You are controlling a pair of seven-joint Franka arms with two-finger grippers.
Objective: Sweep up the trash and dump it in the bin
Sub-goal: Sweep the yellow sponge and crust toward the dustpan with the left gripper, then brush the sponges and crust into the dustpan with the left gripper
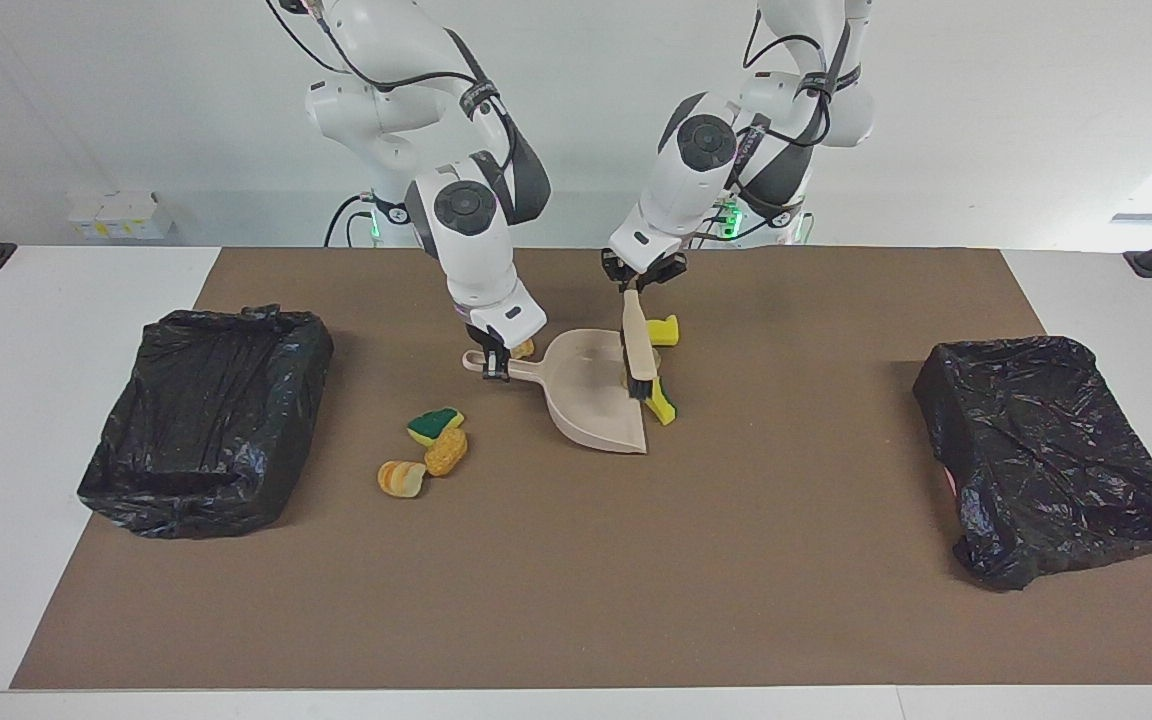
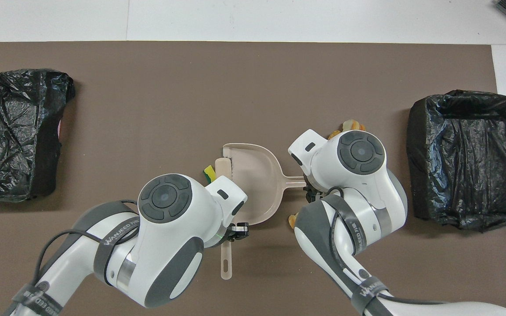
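1. My left fingers [image 1: 639,284], upper centre of the facing view, are clamped on the brush [image 1: 637,345].
2. Its bristles sit at the dustpan [image 1: 591,395] mouth, lifted above a yellow-green sponge [image 1: 662,400].
3. My right fingers [image 1: 496,362], centre-left, are clamped on the dustpan's handle.
4. Three scraps [image 1: 431,452] lie lower left of my right fingers, apart from them.

The right gripper [image 1: 496,368] clamps the dustpan [image 1: 591,400] handle. The left gripper [image 1: 639,283] grips the brush [image 1: 638,350], bristles at the pan's mouth above a yellow sponge [image 1: 663,402]. Three scraps [image 1: 431,452] lie at the pan's eight o'clock.
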